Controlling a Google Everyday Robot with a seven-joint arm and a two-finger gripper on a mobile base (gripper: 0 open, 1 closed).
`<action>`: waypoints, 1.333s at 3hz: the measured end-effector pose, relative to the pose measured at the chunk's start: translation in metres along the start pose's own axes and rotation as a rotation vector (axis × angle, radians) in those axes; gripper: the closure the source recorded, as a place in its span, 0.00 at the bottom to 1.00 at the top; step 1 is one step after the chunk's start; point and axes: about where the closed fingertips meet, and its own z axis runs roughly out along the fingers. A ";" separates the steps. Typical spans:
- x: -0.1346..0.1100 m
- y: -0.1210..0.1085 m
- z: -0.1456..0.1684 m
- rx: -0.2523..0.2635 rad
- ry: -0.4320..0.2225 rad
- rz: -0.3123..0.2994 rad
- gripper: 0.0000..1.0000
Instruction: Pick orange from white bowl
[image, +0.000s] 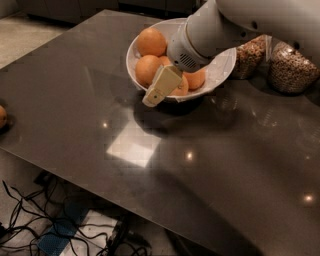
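The white bowl (223, 69) stands at the far middle of the dark table (150, 170) and holds several oranges. One orange (151, 41) lies at the back left, another (146, 70) at the front left, and more sit partly hidden under the arm. My gripper (156, 94) hangs from the white arm (210, 30) that reaches in from the top right. It sits low over the bowl's front rim, right beside the front-left orange, and covers part of the oranges behind it.
Two glass jars of cereal (289, 67) stand to the right of the bowl, behind the arm. A lone orange (2, 117) lies at the table's left edge. Cables (30, 220) lie on the floor below the table's near edge.
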 end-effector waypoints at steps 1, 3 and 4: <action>-0.001 -0.005 0.016 -0.017 -0.027 0.012 0.06; -0.006 -0.013 0.032 -0.026 -0.054 0.020 0.24; -0.015 -0.033 0.046 -0.015 -0.078 0.004 0.23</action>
